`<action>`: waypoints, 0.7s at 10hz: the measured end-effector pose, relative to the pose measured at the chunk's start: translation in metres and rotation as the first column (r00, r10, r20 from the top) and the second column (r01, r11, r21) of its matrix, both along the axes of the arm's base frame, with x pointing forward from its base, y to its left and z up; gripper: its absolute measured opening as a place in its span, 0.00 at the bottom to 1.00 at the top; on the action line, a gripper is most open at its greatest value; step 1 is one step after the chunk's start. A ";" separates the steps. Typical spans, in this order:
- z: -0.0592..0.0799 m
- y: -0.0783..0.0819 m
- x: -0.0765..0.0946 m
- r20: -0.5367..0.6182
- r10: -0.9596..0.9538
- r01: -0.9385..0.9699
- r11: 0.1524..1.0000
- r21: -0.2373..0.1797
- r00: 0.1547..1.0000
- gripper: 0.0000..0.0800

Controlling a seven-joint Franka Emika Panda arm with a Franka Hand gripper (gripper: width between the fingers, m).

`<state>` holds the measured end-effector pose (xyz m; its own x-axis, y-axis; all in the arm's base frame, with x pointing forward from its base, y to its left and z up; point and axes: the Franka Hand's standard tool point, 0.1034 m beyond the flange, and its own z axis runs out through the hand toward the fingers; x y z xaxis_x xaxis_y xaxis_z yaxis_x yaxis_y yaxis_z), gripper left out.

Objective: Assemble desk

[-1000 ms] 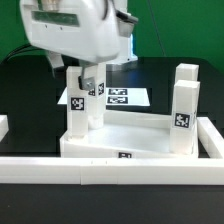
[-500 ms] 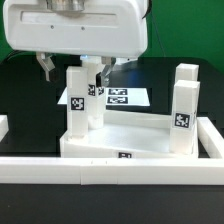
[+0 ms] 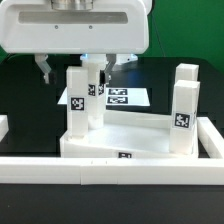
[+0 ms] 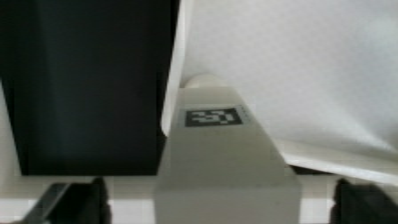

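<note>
Desk top [image 3: 130,135]: on black bench [image 3: 25,95], four legs upright.
Fingers [image 3: 71,70]: spread, straddling leg [image 3: 79,98], not touching.
Marker board [image 3: 128,98]: behind.

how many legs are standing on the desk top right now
4 show. Two at the exterior view's left: front leg and one close behind, under the gripper. Two at its right: front and back. Others may be hidden.
</note>
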<state>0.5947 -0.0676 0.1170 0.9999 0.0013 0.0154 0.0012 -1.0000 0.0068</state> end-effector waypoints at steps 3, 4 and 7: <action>0.000 -0.002 0.000 0.000 -0.017 0.017 1.000 0.000 1.000 0.36; 0.000 -0.002 0.000 0.000 -0.034 0.034 0.999 0.000 0.999 0.36; 0.000 -0.001 0.000 0.001 -0.143 0.143 0.990 0.004 0.990 0.36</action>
